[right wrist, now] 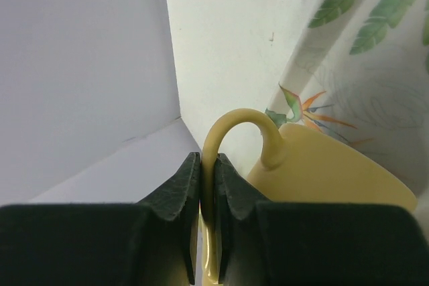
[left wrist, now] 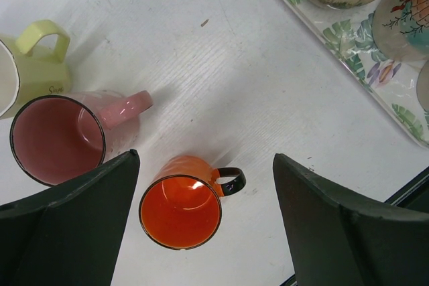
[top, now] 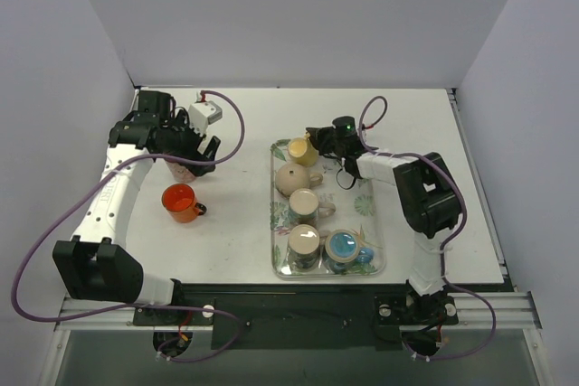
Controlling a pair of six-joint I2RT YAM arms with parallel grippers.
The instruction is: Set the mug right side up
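A yellow mug [top: 301, 150] stands at the far left corner of the floral tray [top: 369, 202], its base facing up. My right gripper [top: 319, 140] is shut on its handle. In the right wrist view the curved handle [right wrist: 231, 122] is pinched between my pads [right wrist: 186, 185], with the mug body [right wrist: 328, 172] to the right, and the gripper [right wrist: 208, 165] shows no gap. My left gripper [top: 194, 153] is open and empty above the table on the left. In its wrist view the gripper [left wrist: 204, 159] hangs above an upright orange mug [left wrist: 181, 209].
The orange mug [top: 180, 202] stands left of the tray. A pink mug [left wrist: 60, 137] and a pale yellow-green mug [left wrist: 33, 61] stand upright beside it. The tray holds a beige mug [top: 291, 178] upside down and three more upside-down mugs, one with a blue base [top: 344, 247].
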